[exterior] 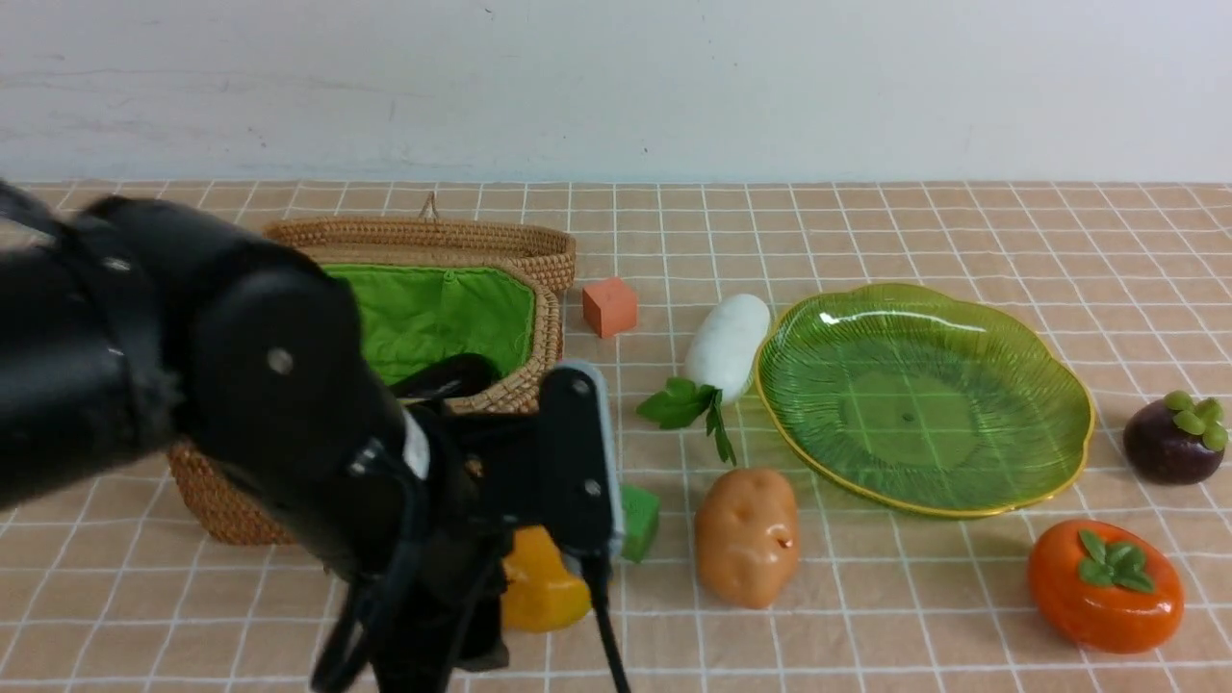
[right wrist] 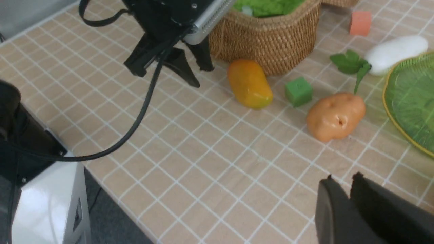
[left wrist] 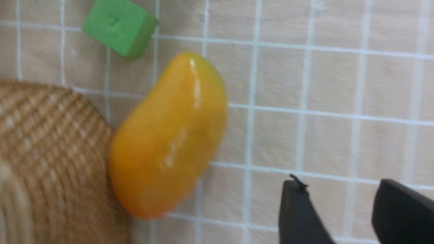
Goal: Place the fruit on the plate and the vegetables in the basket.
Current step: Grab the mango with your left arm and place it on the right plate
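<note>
Looking from the front, the big black left arm (exterior: 241, 385) fills the near left and hides part of the basket (exterior: 525, 385), which sits open on the bench (exterior: 866, 597) with its green cloth showing. The mango (exterior: 544, 582) lies on the bench just in front of the basket, partly hidden by the arm. The green cube (exterior: 637, 520) sits just beside the basket's near right corner, and the potato (exterior: 746, 539) lies a bit further right of the basket than that. The orange cube (exterior: 609, 306) is just off the basket's far right corner. The radish (exterior: 729, 346) lies to the right of the basket, between it and the plate (exterior: 924, 399), which has nothing on it. The mangosteen (exterior: 1169, 443) and the persimmon (exterior: 1105, 585) sit on the bench well away from the basket, past the plate. From the left wrist, the mango lies on its side just beside the basket's woven wall and looks to touch it, with the green cube near its other end. The left fingers (left wrist: 298, 217) stand apart with only bench between them, clear of the mango. From the right wrist, the right fingers (right wrist: 373, 210) are pressed close together with nothing in them, far from the basket.
</note>
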